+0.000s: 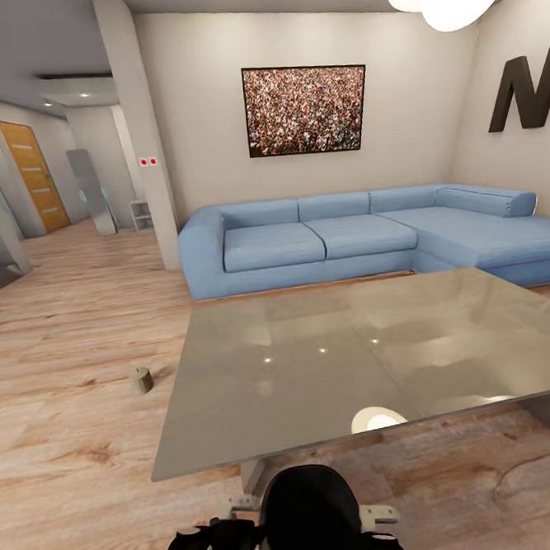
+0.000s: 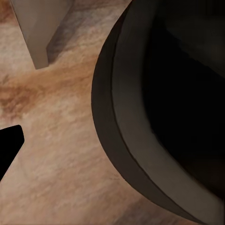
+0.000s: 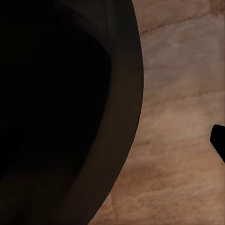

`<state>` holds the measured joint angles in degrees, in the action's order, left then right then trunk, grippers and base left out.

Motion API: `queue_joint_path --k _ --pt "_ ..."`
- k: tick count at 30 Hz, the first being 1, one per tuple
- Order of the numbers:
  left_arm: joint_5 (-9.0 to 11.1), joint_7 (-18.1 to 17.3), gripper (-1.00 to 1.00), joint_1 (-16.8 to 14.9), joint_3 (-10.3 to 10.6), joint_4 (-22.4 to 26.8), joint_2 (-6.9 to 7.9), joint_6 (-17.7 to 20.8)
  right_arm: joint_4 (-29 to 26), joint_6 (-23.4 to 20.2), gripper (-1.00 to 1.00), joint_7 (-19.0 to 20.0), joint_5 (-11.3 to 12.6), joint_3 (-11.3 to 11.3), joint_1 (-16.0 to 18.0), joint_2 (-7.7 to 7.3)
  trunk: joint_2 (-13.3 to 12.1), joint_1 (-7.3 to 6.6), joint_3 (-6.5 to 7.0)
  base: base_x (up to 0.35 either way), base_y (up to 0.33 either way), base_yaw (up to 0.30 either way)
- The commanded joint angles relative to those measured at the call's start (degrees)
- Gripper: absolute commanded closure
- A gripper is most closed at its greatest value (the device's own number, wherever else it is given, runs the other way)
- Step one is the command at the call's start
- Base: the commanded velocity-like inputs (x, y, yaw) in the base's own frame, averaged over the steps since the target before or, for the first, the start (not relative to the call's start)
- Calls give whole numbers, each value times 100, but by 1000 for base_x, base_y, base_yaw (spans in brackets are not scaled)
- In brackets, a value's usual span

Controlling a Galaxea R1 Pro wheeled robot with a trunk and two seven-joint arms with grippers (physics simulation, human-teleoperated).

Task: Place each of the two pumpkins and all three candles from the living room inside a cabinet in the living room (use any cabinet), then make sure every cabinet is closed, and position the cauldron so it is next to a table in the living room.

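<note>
Head view: grey glossy table (image 1: 340, 361) stands in front of the blue sofa (image 1: 363, 239), and one candle (image 1: 141, 380) stands on the plank floor (image 1: 66, 357) just beside the surface's left edge — apart from it. Left wrist view: dark curved cauldron over floor, near a grey table leg (image 2: 40, 28). Right wrist view: similar dark curve (image 3: 70, 112). Whether either gripper is released or clenched, I cannot tell.

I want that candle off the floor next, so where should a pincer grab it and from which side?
The candle looks upright on the wood floor, left of the table with open floor all around it. Coming straight down and closing across its round body seems best; its short, stubby shape leaves little else to pinch.
</note>
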<state>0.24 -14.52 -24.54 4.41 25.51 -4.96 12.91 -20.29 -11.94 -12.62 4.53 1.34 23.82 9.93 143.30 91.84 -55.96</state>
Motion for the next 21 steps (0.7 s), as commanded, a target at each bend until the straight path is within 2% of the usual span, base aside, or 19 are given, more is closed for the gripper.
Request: queue_joint_path --k 1,21 --pt "2 -12 -100 0 7 39 1 38 -11 -27 -100 -30 48 15 0 0 2 -1 -6 -23 0 0" --pt "-2 -15 -100 1 33 86 4 50 -17 -27 -100 -30 48 15 0 0 2 -1 -6 -73 0 0"
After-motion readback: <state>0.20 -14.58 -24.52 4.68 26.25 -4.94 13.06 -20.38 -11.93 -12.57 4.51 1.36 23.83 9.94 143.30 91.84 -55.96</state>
